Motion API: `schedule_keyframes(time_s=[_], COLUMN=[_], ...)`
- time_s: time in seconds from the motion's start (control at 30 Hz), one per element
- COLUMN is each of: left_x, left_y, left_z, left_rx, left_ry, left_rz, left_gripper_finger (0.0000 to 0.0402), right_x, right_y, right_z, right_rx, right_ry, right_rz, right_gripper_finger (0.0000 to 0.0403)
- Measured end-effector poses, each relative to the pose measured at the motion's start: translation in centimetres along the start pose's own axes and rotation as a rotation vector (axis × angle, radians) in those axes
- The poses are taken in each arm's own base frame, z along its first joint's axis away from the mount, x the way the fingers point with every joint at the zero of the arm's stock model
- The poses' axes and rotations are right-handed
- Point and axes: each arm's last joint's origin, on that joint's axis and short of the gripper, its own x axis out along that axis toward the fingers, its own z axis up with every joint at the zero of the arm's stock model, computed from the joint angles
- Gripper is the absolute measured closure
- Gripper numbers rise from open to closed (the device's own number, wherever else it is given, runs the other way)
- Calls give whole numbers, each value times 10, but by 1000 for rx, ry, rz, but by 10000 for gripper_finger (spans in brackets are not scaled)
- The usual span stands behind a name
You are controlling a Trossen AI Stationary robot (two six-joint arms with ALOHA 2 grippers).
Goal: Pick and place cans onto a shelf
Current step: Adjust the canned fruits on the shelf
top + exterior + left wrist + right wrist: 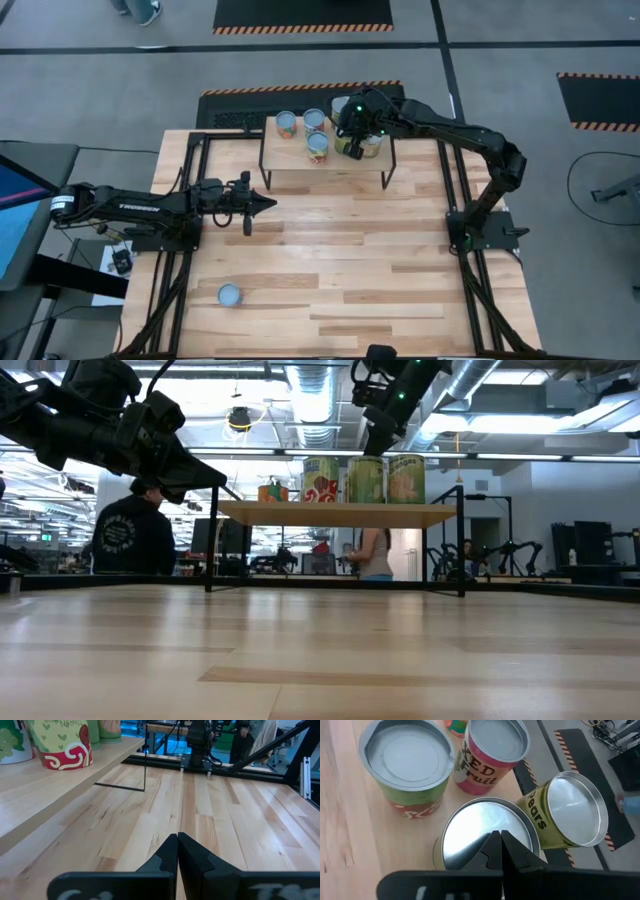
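The shelf [325,160] stands at the table's far middle on thin black legs. Several cans stand upright on its wood top, among them a pink fruit can [492,745], a green-labelled one [405,755] and a yellow pears can [570,810]. One more can [229,294] stands on the table near the front left. My right gripper [499,845] is shut, slanting down right over the silver lid of a yellow can [480,827] right of the shelf's middle. My left gripper [265,203] is shut and hangs level above the table, left of the shelf. My right gripper has its shut fingertips [490,851] right over the lid [470,832] of the yellow can, coming from above at a slant. I cannot tell whether they touch the lid. The can stands upright on the shelf.
A black frame [455,200] runs along the table's sides. The broad wooden tabletop [350,270] lies in front of the shelf. People [130,535] stand in the room beyond the far edge.
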Motion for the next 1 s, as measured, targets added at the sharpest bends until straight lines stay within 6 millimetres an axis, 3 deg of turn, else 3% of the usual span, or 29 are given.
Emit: schedule_keyframes(time_s=[0.9, 1.0], left_x=[0, 0], left_y=[0, 0], left_z=[0, 0], left_rx=[0, 0], left_ry=[0, 0], left_rz=[0, 0], left_gripper_finger=[401, 402], right_x=[-20, -29], right_y=[4, 8], right_z=[10, 9], right_rx=[-21, -32], right_ry=[-13, -14], right_rz=[42, 56], right_gripper_finger=[397, 397])
